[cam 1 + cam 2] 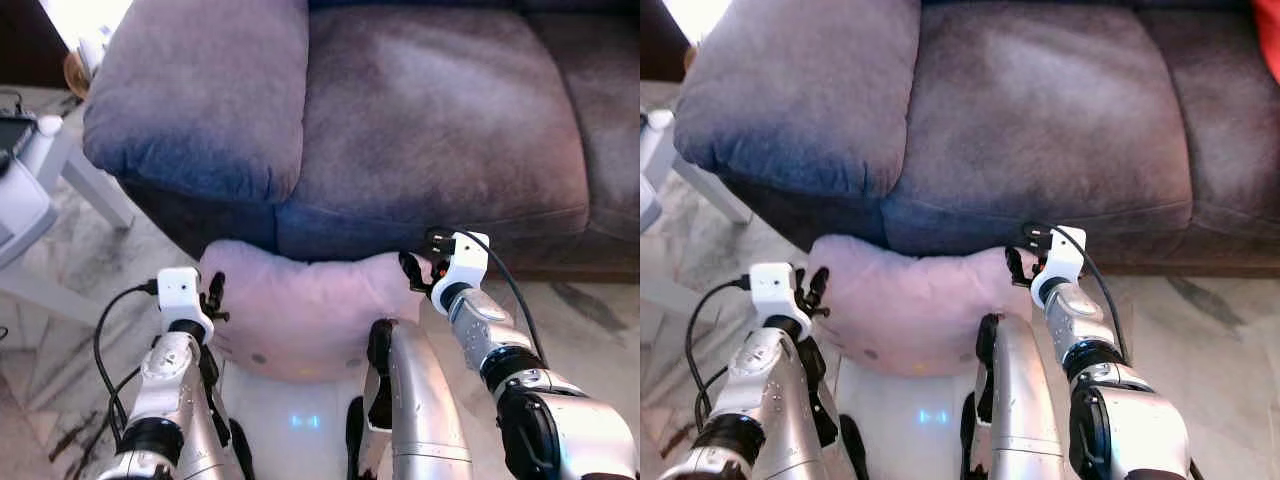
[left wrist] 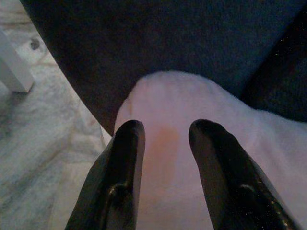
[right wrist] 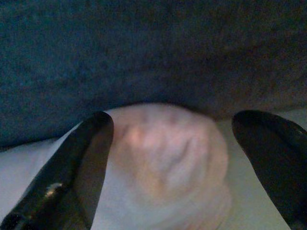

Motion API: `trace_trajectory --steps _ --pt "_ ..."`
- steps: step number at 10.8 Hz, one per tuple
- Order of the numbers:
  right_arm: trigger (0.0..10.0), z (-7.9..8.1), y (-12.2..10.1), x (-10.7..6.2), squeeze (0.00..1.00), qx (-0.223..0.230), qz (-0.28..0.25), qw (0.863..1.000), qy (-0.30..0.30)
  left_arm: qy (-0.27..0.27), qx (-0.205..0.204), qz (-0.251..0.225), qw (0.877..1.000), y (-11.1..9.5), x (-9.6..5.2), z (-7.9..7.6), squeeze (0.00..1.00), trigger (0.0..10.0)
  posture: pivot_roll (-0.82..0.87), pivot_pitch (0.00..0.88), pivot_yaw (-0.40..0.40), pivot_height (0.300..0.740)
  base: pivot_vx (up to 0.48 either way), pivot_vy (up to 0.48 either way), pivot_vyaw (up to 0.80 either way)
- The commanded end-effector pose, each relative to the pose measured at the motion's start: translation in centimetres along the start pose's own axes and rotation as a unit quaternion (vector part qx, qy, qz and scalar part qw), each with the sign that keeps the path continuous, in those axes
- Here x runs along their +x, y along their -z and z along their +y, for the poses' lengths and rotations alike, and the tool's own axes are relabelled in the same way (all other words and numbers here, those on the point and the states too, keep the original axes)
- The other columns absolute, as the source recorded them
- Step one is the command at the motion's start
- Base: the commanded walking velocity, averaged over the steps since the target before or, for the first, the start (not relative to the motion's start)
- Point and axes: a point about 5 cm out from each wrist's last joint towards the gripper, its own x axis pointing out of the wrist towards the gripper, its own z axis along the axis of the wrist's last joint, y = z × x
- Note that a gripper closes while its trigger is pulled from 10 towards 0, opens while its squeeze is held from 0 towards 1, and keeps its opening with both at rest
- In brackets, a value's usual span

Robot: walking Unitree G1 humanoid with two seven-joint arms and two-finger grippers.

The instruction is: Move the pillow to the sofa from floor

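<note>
A soft pink pillow (image 1: 300,310) is low in front of the dark grey sofa (image 1: 440,120), right under the seat's front edge and above my torso. My left gripper (image 1: 215,295) is against the pillow's left end. In the left wrist view its two black fingers (image 2: 127,143) lie apart on the pink fabric (image 2: 168,100). My right gripper (image 1: 412,270) is at the pillow's right end. Its fingers (image 3: 91,139) are spread wide, with the bunched corner of the pillow (image 3: 163,143) between them and not touching them.
The sofa's wide padded armrest (image 1: 200,90) overhangs the pillow on the left. A white table (image 1: 95,180) with items on it stands at far left. Marble floor (image 1: 590,300) runs along the sofa base to the right.
</note>
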Motion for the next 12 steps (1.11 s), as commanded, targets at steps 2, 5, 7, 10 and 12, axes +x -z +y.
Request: trace_trajectory --steps 2,5,7,10,12 --pt "10.0 -0.6 1.2 -0.3 0.0 0.01 0.019 1.0 0.009 -0.007 -0.003 -0.044 0.999 -2.6 0.3 0.7 0.0 10.0 0.07 0.346 -0.071 0.445 0.0 0.0 0.0" --pt "10.0 -1.0 2.3 -0.6 0.0 0.017 0.032 0.999 0.019 -0.004 0.008 -0.095 0.995 -6.0 0.6 1.2 0.0 10.0 0.1 0.37 -0.067 0.445 0.0 0.0 0.0" --pt "10.0 -0.8 2.8 -0.7 0.0 0.024 0.036 0.999 0.013 -0.003 0.007 -0.08 0.997 -5.4 -0.4 0.9 0.0 10.0 0.1 0.391 -0.065 0.445 0.0 0.0 0.0" --pt "0.0 -0.6 3.1 -0.7 0.0 0.016 0.033 0.999 0.002 -0.005 0.005 -0.07 0.998 -5.6 -1.1 0.8 0.0 10.0 0.11 0.407 -0.065 0.445 0.0 0.0 0.0" --pt "0.0 -0.2 3.3 -0.7 0.0 0.018 0.024 1.0 -0.005 -0.004 0.005 -0.07 0.998 -5.7 -1.1 0.7 0.0 10.0 0.11 0.408 -0.064 0.445 0.0 0.0 0.0"
